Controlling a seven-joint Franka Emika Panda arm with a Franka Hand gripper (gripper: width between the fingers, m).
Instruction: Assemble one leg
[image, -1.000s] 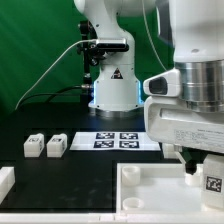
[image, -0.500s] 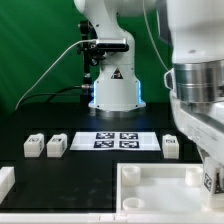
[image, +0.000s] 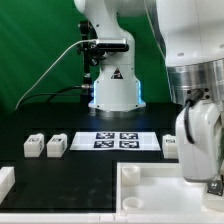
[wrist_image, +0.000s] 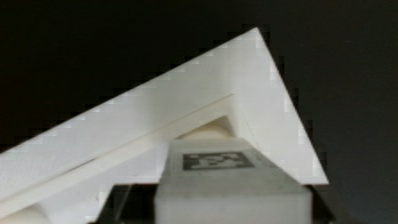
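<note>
exterior view: arm (image: 200, 60) is filling the exterior view's right, wrist reaching down over the near right corner of the tray-like part (image: 150, 180).
pincer: sitting low at the exterior view's right edge (image: 210, 183); fingertips are mostly cut off by the frame there.
pincer state: in the wrist view two dark fingers (wrist_image: 128, 205) are flanking a tagged white block on both sides, looking closed onto it; contact itself is not showing clearly.
leg: white block with a black-and-white tag (wrist_image: 222, 180), sitting between the fingers, right against a corner of the tray-like part's rim (wrist_image: 214, 90); a tag is peeking at the exterior view's right edge (image: 214, 184).
other legs: two are lying side by side on the dark surface (image: 40, 172) at the exterior view's left (image: 45, 146); one more is lying just beside the arm (image: 171, 146).
marker board (image: 117, 140): lying flat in the middle, in front of the robot base.
near left: a white piece is poking in at the frame edge (image: 5, 182); cannot tell what it is.
</note>
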